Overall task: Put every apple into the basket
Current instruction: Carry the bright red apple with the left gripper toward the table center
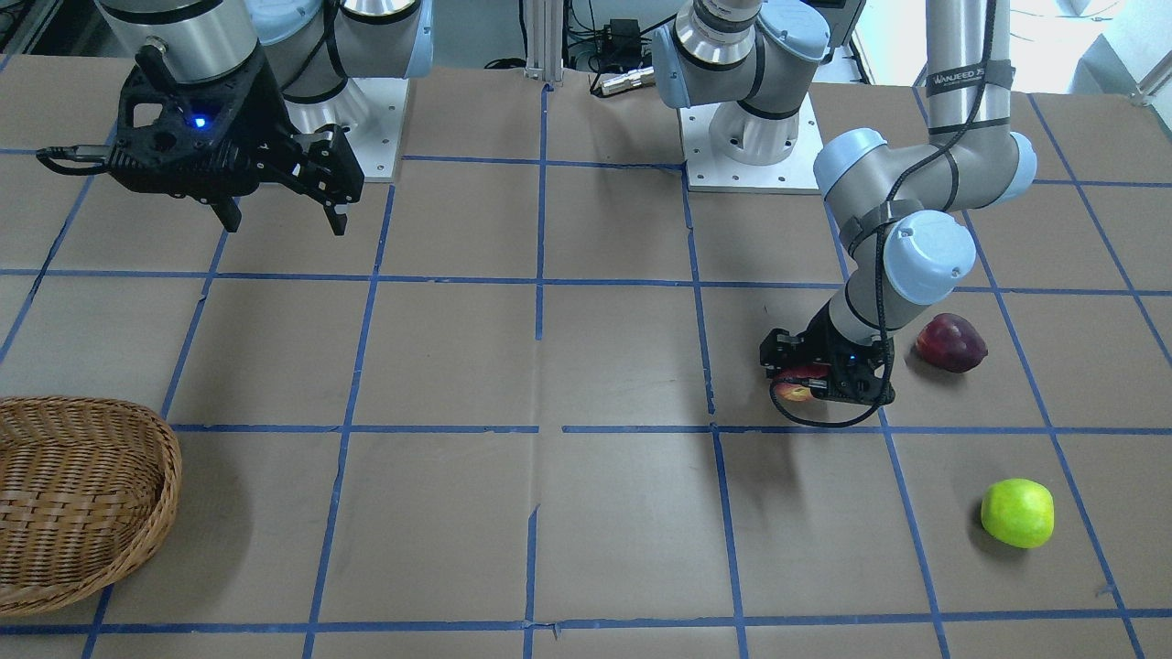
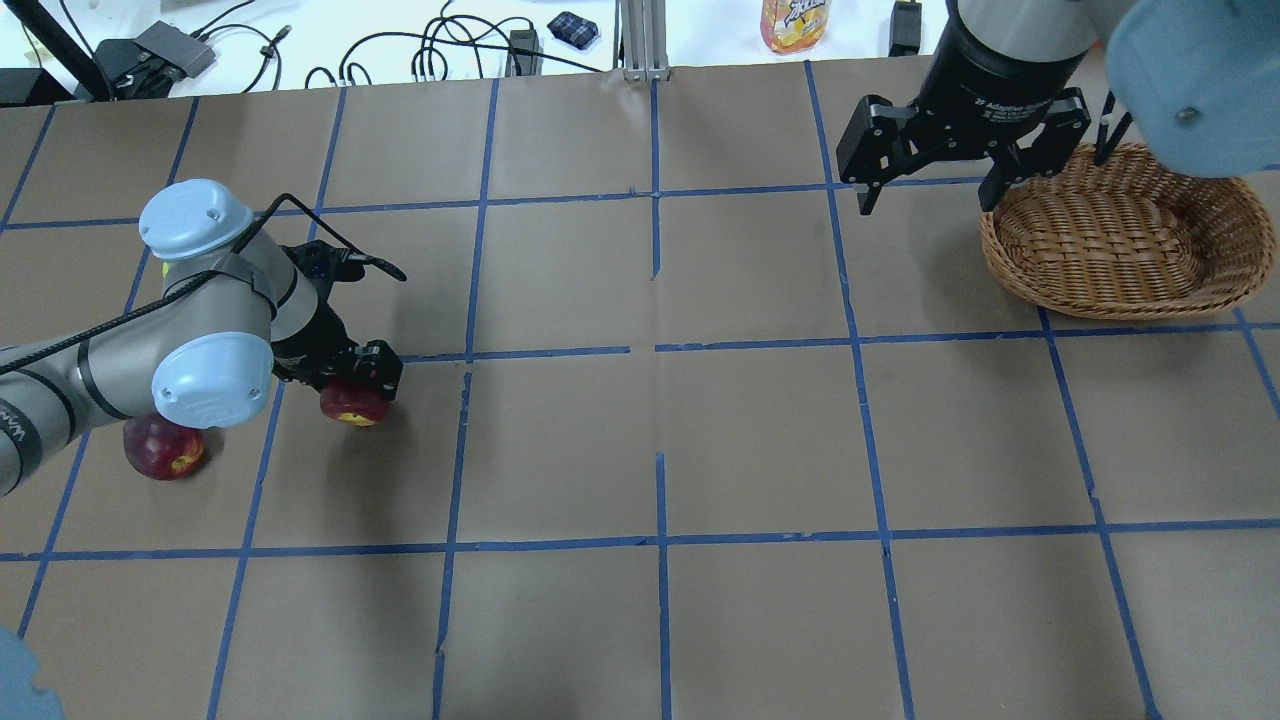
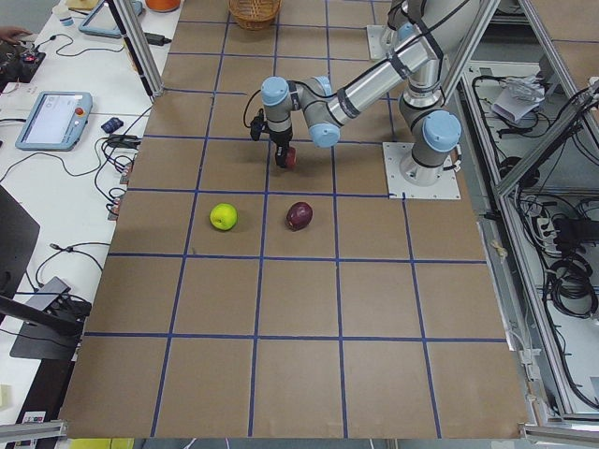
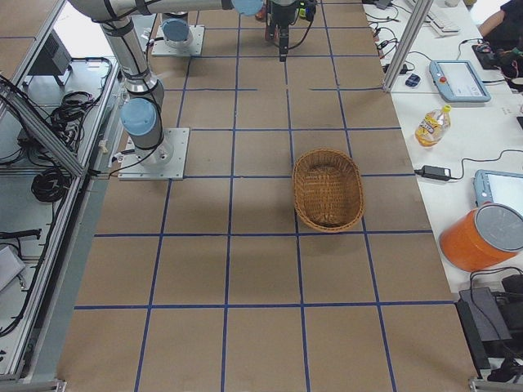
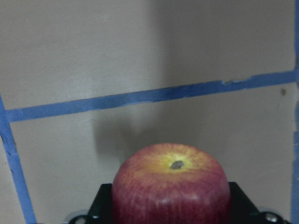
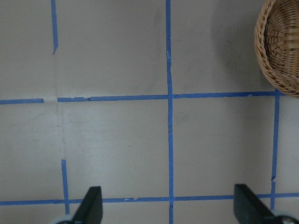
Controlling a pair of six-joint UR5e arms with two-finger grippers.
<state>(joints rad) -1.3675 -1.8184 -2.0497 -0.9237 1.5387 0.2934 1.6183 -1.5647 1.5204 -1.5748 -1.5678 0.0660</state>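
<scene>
Your left pincer [image 1: 795, 381] is clamped on the red apple [image 5: 171, 184], so lift clear of the worktop [image 2: 760, 440] before crossing to the basket [image 2: 1125, 235] (right pincer [image 2: 928, 200] gapes beside it).

- The left arm [image 1: 957, 37] and the right arm [image 1: 183, 27] are both of silver metal tubes, with rounded joint covers [image 1: 929, 256] in light blue
- A thin black cable [image 1: 879, 284] runs along the left arm under dark straps, and a black band [image 1: 966, 78] on it carries white letters
- Each arm has a square white base plate [image 1: 751, 174] with small screw holes near the edges
- The right gripper [image 1: 286, 222] and the left gripper [image 1: 802, 383] are black and angular; a small blue light [image 1: 199, 121] glows on the right wrist's black mount
</scene>
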